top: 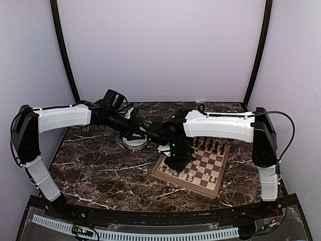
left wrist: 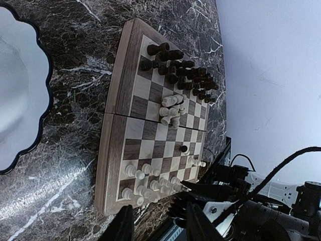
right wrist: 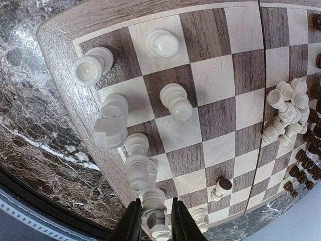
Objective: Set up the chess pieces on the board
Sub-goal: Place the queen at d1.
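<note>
The board [top: 214,187] lies right of centre. Dark chess pieces [left wrist: 175,65] fill its far rows. Cream pieces [left wrist: 145,182] stand along the near rows, a small heap of cream pieces [left wrist: 172,108] lies mid-board, and one cream piece [right wrist: 220,188] lies tipped over. My right gripper [right wrist: 155,201] is low over the near edge row. Its fingers straddle an upright cream piece [right wrist: 156,215], slightly parted, with a thin gap on one side. My left gripper [left wrist: 158,204] hovers open and empty, off the board's left side near the bowl.
A white scalloped bowl [left wrist: 20,90] sits on the dark marble table [top: 100,165] left of the board. The two arms nearly meet above the board's left corner [top: 159,169]. Pale walls close in the back and sides.
</note>
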Motion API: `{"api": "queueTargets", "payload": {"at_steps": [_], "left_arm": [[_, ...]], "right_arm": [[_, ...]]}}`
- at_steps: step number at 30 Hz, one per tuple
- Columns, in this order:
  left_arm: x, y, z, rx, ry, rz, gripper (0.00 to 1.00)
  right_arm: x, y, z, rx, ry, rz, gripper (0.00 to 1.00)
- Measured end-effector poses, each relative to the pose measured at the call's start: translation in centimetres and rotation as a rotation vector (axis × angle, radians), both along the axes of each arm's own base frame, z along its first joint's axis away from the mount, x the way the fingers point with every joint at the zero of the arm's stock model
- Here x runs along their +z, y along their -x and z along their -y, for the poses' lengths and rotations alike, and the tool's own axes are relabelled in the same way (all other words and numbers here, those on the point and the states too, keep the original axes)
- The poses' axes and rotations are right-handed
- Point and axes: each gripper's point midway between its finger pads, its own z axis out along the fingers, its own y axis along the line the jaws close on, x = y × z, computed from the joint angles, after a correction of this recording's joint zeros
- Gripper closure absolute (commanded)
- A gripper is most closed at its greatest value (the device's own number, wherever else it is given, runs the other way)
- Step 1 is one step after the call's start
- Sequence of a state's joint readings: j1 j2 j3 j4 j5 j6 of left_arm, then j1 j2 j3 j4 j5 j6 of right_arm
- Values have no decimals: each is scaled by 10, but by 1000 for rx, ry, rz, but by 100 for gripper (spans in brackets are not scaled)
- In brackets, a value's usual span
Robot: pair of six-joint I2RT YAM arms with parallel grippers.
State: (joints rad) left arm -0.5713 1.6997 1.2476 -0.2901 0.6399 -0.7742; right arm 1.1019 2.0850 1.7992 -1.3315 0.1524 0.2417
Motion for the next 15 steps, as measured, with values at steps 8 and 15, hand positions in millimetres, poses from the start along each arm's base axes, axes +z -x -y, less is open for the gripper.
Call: {"api": "queueTargets", "payload": {"at_steps": [8, 15], "left_arm": [[-10, 0, 2, -3, -5, -30, 62], [-11, 0, 3, -7, -1, -36, 62]], "right_arm": [[0, 0, 0, 0, -1, -2, 74], [-4, 2, 4, 1, 16, -6, 82]]}}
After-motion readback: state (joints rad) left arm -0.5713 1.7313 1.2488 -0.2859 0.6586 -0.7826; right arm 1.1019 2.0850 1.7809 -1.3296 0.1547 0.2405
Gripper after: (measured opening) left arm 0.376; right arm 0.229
